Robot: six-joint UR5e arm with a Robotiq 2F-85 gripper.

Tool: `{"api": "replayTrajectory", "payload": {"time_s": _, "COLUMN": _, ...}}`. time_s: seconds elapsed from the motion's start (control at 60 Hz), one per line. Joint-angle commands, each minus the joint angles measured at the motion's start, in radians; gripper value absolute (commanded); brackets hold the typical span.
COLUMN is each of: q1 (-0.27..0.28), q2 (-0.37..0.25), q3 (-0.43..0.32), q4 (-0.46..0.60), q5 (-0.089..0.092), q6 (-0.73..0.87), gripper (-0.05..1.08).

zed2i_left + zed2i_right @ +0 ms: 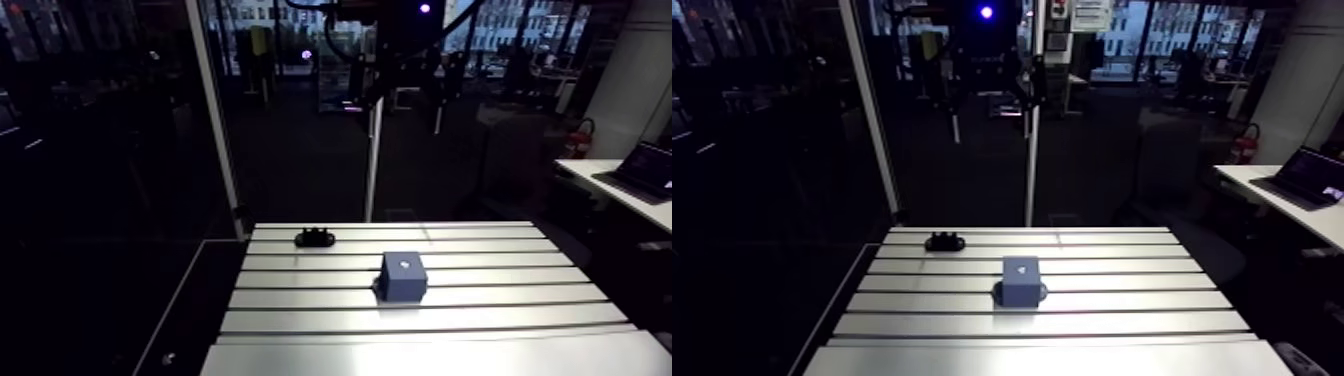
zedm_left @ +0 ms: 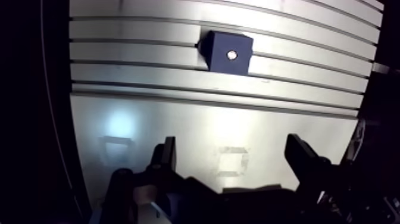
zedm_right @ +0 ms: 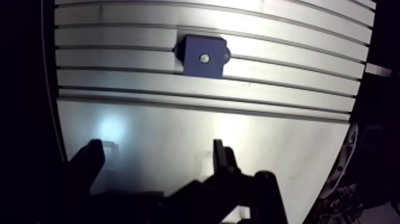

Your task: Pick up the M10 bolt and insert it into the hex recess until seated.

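Wide, empty hand above the surface, blue block with the M10 bolt ahead; small dark piece, likely the recess fixture, lies apart from it on a far slat, so carry to the block, centre over the bolt, descend square before closing.

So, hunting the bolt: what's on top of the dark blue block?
A small pale round spot, centred on the top face of the dark blue block.
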Motion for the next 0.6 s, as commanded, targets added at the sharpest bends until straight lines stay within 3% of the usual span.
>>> {"api": "replayTrajectory", "payload": {"time_s": 0.017, "q1": 0.001, "q2": -0.015, "q3": -0.007, "q4": 0.006, "q5": -0.004, "q6": -0.002, "gripper": 0.01}}
{"api": "replayTrajectory", "payload": {"time_s": 0.6, "q1": 0.003, "q2": -0.010, "q3": -0.034, "q4": 0.017, "q5": 0.000, "q6": -0.001, "gripper": 0.01}}
